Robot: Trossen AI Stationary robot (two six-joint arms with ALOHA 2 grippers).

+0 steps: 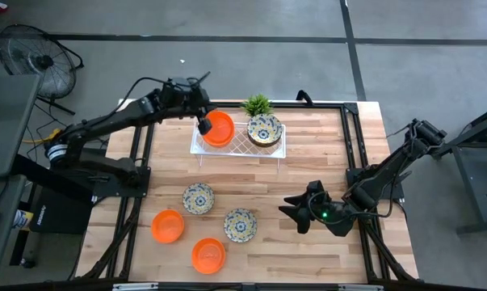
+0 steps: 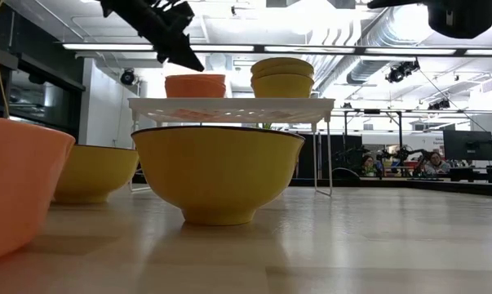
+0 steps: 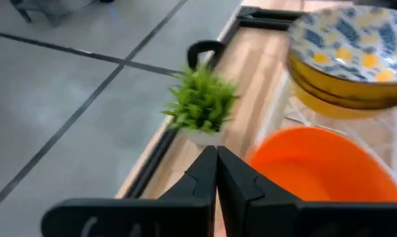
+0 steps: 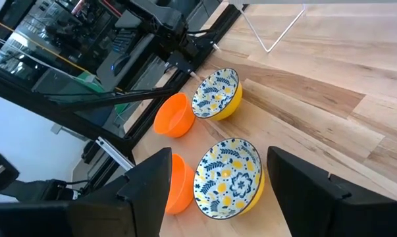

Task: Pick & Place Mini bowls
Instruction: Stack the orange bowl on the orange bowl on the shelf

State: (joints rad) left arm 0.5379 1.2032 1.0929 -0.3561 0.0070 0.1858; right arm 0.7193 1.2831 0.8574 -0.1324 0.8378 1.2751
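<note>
Wooden table (image 1: pixel 324 162), left hand (image 1: pixel 203 126) closed at tray (image 1: pixel 239 149) edge, right hand (image 1: pixel 295 212) open

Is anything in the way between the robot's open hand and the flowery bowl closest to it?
Nothing visible is. The right gripper is open, and only bare table lies between it and the nearest floral bowl. The other bowls off the tray sit farther left.

High cam overhead; low cam table-level; both see tray (image 1: pixel 240 144).
</note>
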